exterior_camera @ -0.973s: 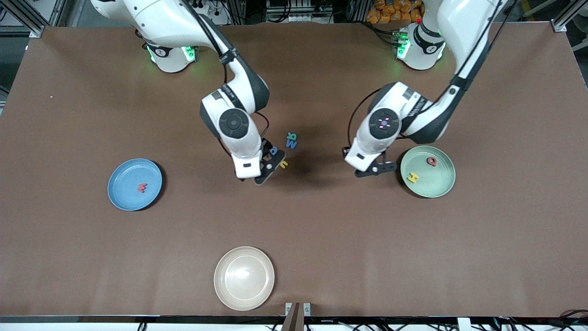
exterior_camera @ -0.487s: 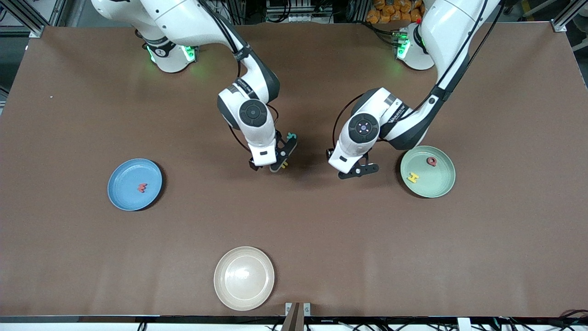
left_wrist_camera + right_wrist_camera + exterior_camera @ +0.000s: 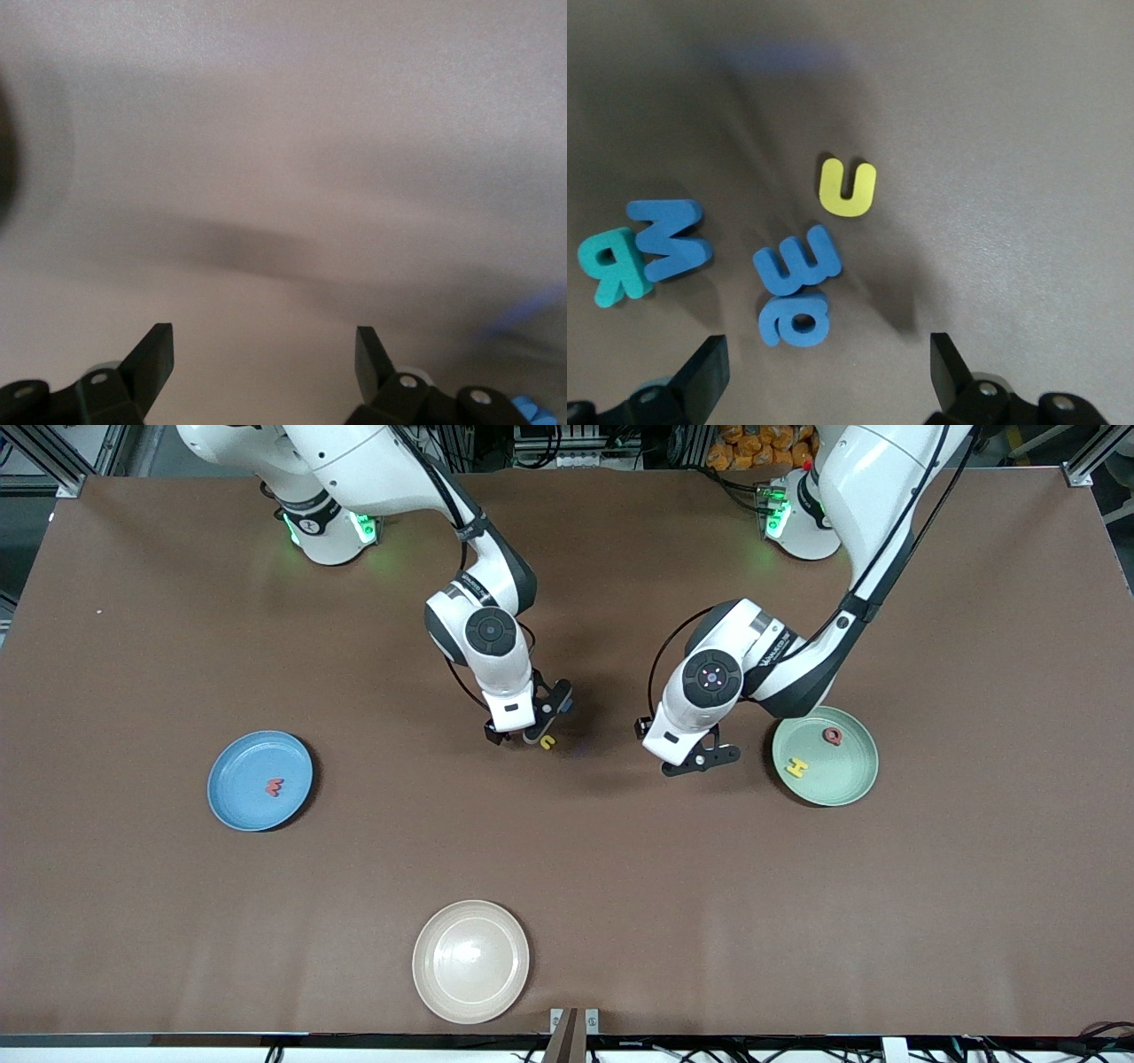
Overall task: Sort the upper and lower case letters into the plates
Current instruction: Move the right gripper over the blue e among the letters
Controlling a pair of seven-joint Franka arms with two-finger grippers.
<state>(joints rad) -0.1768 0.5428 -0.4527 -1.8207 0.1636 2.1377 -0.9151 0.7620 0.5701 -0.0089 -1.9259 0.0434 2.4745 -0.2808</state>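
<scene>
In the right wrist view several foam letters lie close together on the brown table: a yellow u [image 3: 847,188], a blue M [image 3: 669,239], a teal R [image 3: 613,266] and two more blue letters [image 3: 799,262], [image 3: 796,320]. My right gripper [image 3: 828,381] hangs open just above them, holding nothing. From the front it [image 3: 530,722] covers most of the cluster; the yellow u [image 3: 548,741] shows. My left gripper [image 3: 687,748] is open and empty over bare table [image 3: 263,354], beside the mint green plate [image 3: 842,779], which holds a red Q [image 3: 833,736] and a yellow H [image 3: 797,767]. One red letter [image 3: 275,786] lies in the blue plate [image 3: 239,766].
A cream-beige plate [image 3: 470,961] sits near the table edge closest to the front camera. The two arms' hands are about a plate's width apart over the middle of the table.
The right gripper has moved over the letter cluster, toward the left arm's end. The left gripper has shifted away from the green plate toward the middle and its jaws have widened.
</scene>
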